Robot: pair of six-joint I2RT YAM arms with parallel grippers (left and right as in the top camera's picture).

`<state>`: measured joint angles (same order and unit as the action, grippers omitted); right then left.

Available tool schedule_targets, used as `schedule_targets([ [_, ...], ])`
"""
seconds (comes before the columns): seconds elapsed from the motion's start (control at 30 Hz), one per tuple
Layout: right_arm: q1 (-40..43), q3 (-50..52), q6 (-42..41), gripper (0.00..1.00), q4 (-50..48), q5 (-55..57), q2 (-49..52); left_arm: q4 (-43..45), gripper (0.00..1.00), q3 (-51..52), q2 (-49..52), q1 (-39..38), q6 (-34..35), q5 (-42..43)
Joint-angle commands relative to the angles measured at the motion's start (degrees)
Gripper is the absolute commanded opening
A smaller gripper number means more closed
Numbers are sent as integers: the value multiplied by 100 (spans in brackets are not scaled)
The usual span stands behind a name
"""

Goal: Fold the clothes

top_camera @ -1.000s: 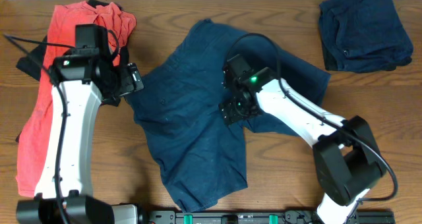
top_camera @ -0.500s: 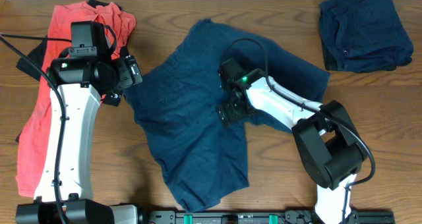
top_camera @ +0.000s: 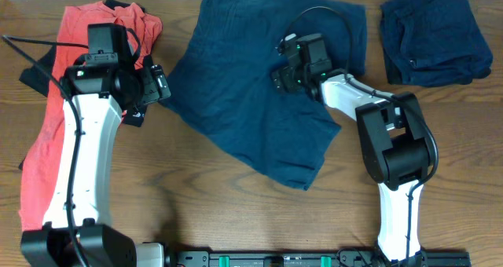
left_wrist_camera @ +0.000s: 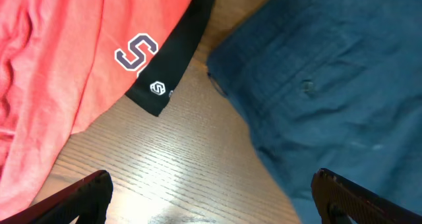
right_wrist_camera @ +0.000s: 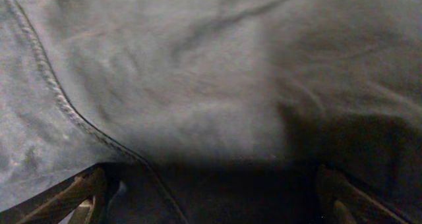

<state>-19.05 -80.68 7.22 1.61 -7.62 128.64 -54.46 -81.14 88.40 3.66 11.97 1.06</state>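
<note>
Right end effector [top_camera: 284, 77] apparently presses onto navy shorts [top_camera: 236, 102].

A brown wood-grain table [top_camera: 196, 196] carries four lots of clothing; dark navy shorts [top_camera: 236, 94] lie spread and rumpled across its far middle, their upper edge reaching the far rim and one leg trailing toward the near right; a folded navy stack [top_camera: 432, 31] sits in the far right corner, a strip of bare wood between it and the shorts; a coral-red T-shirt [top_camera: 39, 165] stretches along the left side, bunched at its far end; a black garment [left_wrist_camera: 178, 53] shows from beneath it, its hem with a small white logo resting on the wood, near the shorts but apart.
</note>
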Motion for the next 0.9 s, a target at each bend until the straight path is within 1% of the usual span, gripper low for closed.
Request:
schedule_targets([
  [0.0, 282, 396, 483, 99, 503, 483, 667, -7, 98, -46, 273, 26, -74, -66],
  [0.1, 291, 260, 413, 99, 940, 127, 341, 20, 98, -46, 498, 26, -76, -66],
  [0.17, 280, 129, 155, 99, 1419, -170, -72, 70, 98, -46, 710, 26, -144, -66],
  [0.27, 269, -31, -122, 99, 2061, -570, -671, 208, 98, -46, 1102, 26, -374, -66],
  [0.4, 232, -96, -144, 99, 2861, -1316, -1585, 479, 98, -46, 1735, 26, -931, -42],
  [0.47, 201, -96, -144, 99, 3239, -1589, -1996, 584, 98, -46, 2044, 28, -1088, -22],
  [0.53, 155, -96, -245, 99, 3578, -1685, -2334, 669, 98, -46, 2321, 26, -1086, 20],
  [0.63, 61, -96, -564, 99, 4013, -1567, -2699, 789, 98, -46, 2649, 26, -1082, 380],
  [0.7, -2, -96, -1036, 99, 4310, -1425, -2850, 909, 98, -46, 2822, 26, -922, 579],
  [0.77, -35, -96, -1652, 99, 4557, -1119, -2894, 1047, 99, -46, 2920, 28, -619, 575],
  [0.8, -44, -94, -2144, 99, 4734, -881, -2898, 1137, 95, -46, 2953, 28, -396, 573],
  [0.87, -66, -92, -2844, 99, 5080, -452, -2898, 1329, 93, -46, 3001, 28, 68, 555],
])
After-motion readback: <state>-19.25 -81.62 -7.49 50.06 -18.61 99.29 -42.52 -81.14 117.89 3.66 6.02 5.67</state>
